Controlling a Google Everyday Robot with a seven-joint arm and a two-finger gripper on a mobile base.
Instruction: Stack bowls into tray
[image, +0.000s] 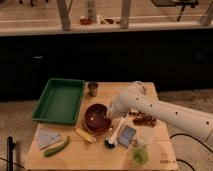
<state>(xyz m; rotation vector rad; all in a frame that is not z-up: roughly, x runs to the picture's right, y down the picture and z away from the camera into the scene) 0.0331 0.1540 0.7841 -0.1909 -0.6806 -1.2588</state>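
Two bowls (97, 118) nested beside tray (60, 100), not yet inside. Gripper (107, 120) at bowl rim; finger state unclear.

text: none readable | labels: none | gripper (109, 119): at bowls (96, 118)
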